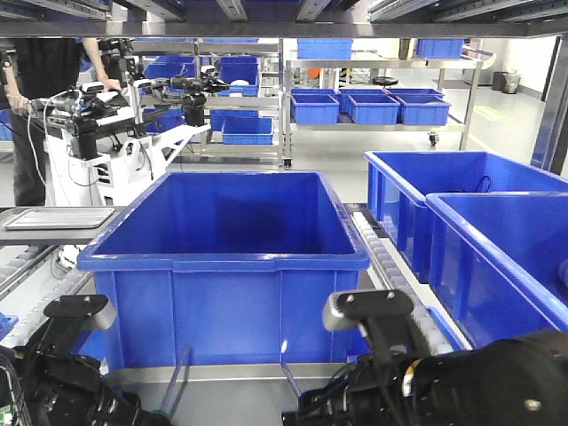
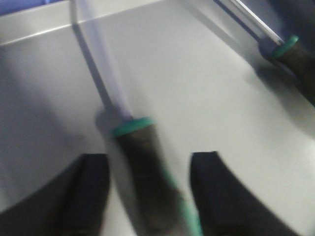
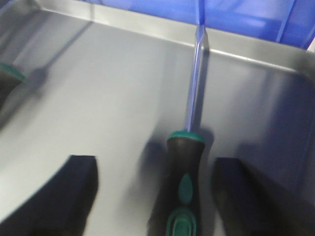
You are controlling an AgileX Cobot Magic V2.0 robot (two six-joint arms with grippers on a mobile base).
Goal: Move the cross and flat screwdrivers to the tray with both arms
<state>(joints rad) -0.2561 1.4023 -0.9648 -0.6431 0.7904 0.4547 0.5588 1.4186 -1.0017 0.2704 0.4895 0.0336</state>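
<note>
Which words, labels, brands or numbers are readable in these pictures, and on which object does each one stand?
None can be read.
Both screwdriver handles: no print visible; the left wrist view is blurred.
Blue bin and tray: plain, no label visible.

No text, label, brand, number or sign can be read in any of the three views. Both wrist views are blurred, and the front view is too coarse to show any lettering on what it takes in.
</note>
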